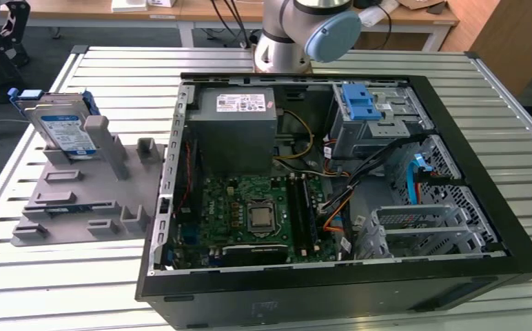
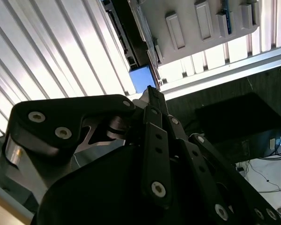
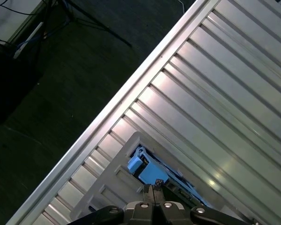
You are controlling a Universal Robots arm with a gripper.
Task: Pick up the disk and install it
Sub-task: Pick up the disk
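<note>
Disk (image 1: 64, 131): silver drive, white-and-blue label, blue bracket; upright on edge in grey stand (image 1: 73, 200), exterior view's left.

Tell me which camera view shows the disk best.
The exterior view: the disk stands on edge in the grey holder, its label and blue bracket plain to see. The first wrist view catches a blue corner of it; the second wrist view gives a blue patch, likely the same.
</note>
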